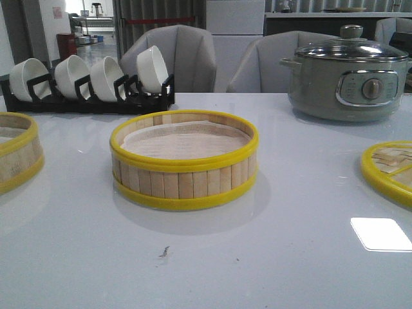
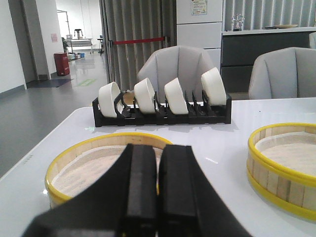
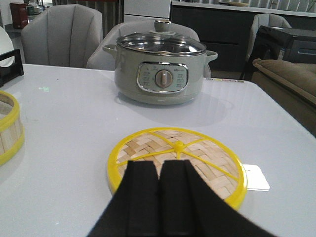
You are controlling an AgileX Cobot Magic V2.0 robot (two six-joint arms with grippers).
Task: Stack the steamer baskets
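Note:
One steamer basket (image 1: 184,183) stands in the middle of the white table, with a pale liner inside. A second steamer basket (image 1: 16,158) is cut off by the left edge of the front view. In the left wrist view my left gripper (image 2: 159,148) is shut and empty, in front of that second basket (image 2: 84,158); the middle basket (image 2: 284,163) lies off to its side. My right gripper (image 3: 159,164) is shut and empty too, just short of the flat woven lid (image 3: 197,153). Neither gripper shows in the front view.
A grey electric pot (image 1: 347,80) with a glass lid stands at the back right. A black rack of white bowls (image 1: 87,87) lines the back left. The woven lid (image 1: 389,168) lies at the right edge. Grey chairs stand behind the table.

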